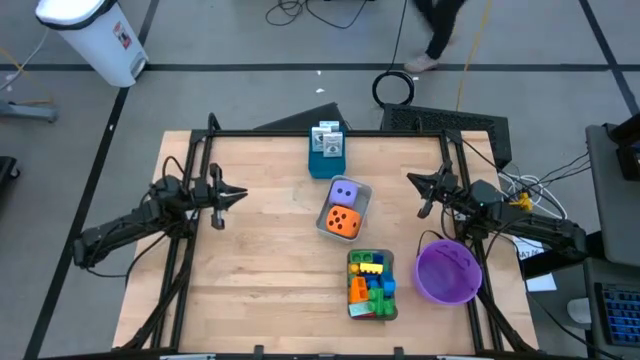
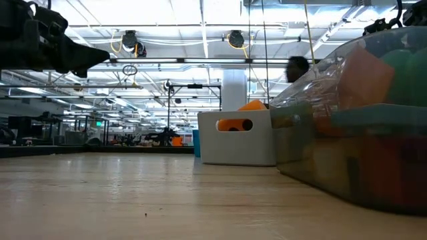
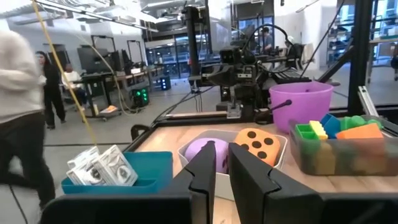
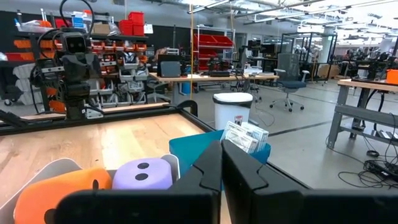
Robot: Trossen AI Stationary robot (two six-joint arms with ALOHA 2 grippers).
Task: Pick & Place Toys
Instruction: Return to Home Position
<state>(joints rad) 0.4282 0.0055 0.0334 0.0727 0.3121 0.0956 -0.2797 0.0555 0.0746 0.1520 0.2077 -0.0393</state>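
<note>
Right, fingers first: the left gripper (image 3: 221,158) has its two fingers (image 3: 202,177) drawn close. Only a slit shows between them, with nothing held, as it hangs over the left side of the table (image 1: 260,260). Same story for the right gripper (image 4: 222,152): closed on nothing, over the right side and pointing inward.

Between them, mid-table, sits the dice tray (image 1: 366,190) with two dice in it. One purple die (image 1: 344,192) is on the far side and one orange die (image 1: 341,222) on the near side, packed side by side.

Nearer the front edge is the brick tray (image 1: 352,310), holding a heap of bricks (image 1: 371,283) in green, blue, orange and yellow. They are too jumbled to count with confidence. Just beside it on the right is one purple bowl (image 1: 447,272).

At the far edge is one blue bin (image 1: 322,163) with what looks like three card packs (image 1: 329,140) standing in it.

From table height the brick tray fills the right of the view and blocks much of what lies behind it. The orange die shows through the dice tray's handle slot.

Off the table there is a white waste bin (image 1: 90,35) and a person (image 1: 432,35) walking past.
</note>
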